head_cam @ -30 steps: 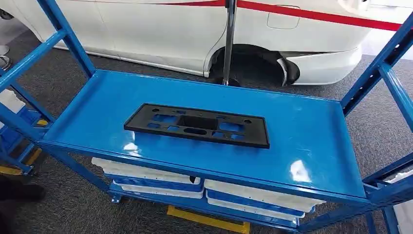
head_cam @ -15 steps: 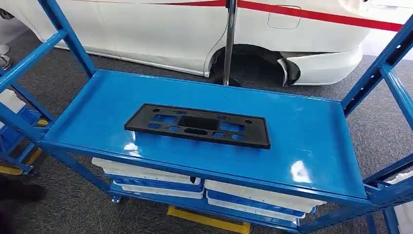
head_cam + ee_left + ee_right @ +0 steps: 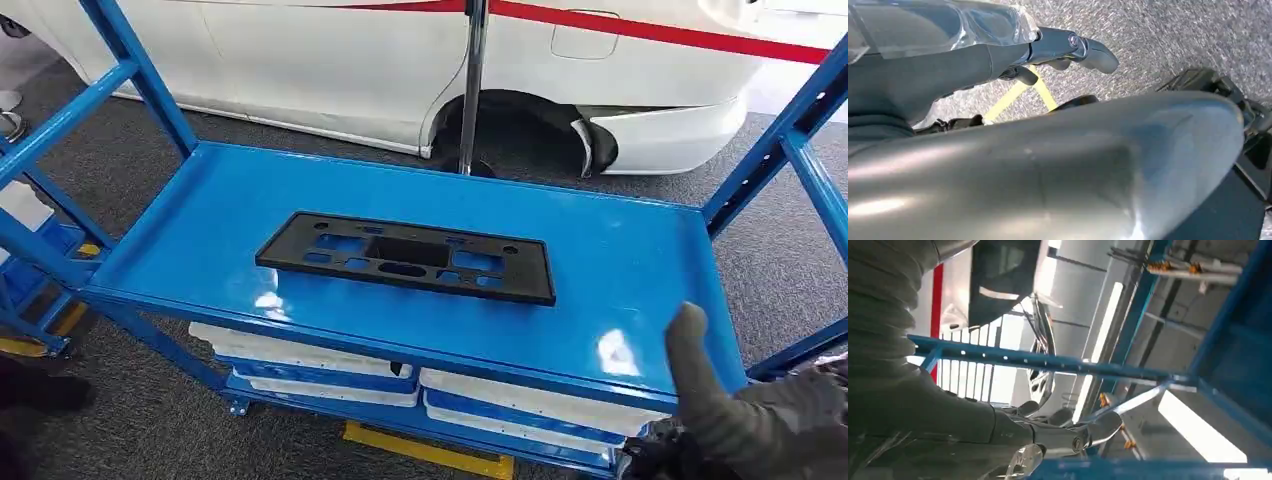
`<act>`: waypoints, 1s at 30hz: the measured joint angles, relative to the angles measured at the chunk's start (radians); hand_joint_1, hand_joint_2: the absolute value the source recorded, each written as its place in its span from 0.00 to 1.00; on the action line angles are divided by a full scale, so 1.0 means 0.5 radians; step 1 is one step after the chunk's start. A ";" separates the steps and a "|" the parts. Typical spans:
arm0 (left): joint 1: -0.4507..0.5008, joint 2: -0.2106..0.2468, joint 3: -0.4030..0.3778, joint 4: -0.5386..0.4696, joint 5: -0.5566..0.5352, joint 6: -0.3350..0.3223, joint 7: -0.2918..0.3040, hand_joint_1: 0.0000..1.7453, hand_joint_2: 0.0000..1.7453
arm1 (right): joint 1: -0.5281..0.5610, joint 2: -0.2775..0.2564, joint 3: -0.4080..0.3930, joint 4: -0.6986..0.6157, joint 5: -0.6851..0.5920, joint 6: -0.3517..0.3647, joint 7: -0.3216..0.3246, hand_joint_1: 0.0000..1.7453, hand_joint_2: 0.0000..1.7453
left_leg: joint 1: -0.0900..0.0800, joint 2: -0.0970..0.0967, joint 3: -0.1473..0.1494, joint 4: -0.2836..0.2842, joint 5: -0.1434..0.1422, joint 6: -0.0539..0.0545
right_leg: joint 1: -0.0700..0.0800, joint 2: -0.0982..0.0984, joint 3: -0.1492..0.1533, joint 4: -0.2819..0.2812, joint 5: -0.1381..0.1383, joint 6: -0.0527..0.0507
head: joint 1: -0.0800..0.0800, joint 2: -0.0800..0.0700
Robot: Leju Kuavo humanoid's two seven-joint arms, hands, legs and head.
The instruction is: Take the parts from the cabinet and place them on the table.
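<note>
One part [image 3: 405, 257], a flat black plate with cut-outs, lies on the blue shelf [image 3: 620, 260] of the cabinet in the head view, near the shelf's middle and toward its front edge. Its long axis runs along the shelf's length, side to side before the robot. The right hand [image 3: 745, 410] rises at the shelf's front right corner, empty, with a grey thumb pointing up over the front edge; the part lies to its left and a little farther in, well apart from it. This hand looks the nearer one to reach.

Left wrist view: the left hand [image 3: 1068, 50] hangs over grey carpet, fingers loosely apart, holding nothing.

Right wrist view: the right hand's fingers [image 3: 1083, 432] are spread with nothing between them, just beside a blue shelf beam [image 3: 1048, 360].
</note>
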 joint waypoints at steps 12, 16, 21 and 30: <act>-0.081 0.000 -0.044 0.000 -0.136 -0.082 0.053 0.00 0.00 | -0.745 -0.258 0.930 1.039 0.517 0.293 1.306 0.00 0.00 | 0.002 -0.003 -0.014 0.001 0.007 -0.009 | 0.001 -0.003 -0.017 0.005 0.004 -0.006 | 0.000 0.000; -0.092 -0.001 -0.063 0.000 -0.163 -0.098 0.063 0.00 0.00 | -0.833 -0.287 1.081 1.201 0.537 0.380 1.389 0.00 0.00 | 0.003 -0.003 -0.017 0.001 0.006 -0.009 | 0.002 -0.002 -0.023 0.006 0.004 -0.007 | 0.000 0.000; -0.093 0.000 -0.082 0.000 -0.183 -0.098 0.077 0.00 0.00 | -0.916 -0.305 1.188 1.317 0.622 0.312 1.482 0.00 0.00 | 0.002 -0.001 -0.019 0.001 0.006 -0.009 | 0.003 -0.001 -0.024 0.005 0.004 -0.007 | 0.000 0.000; -0.092 0.000 -0.092 0.000 -0.217 -0.098 0.077 0.00 0.00 | -0.951 -0.309 1.272 1.463 0.515 0.391 1.565 0.00 1.00 | 0.002 -0.001 -0.020 0.001 0.006 -0.009 | 0.003 -0.001 -0.024 0.005 0.004 -0.007 | -0.001 0.000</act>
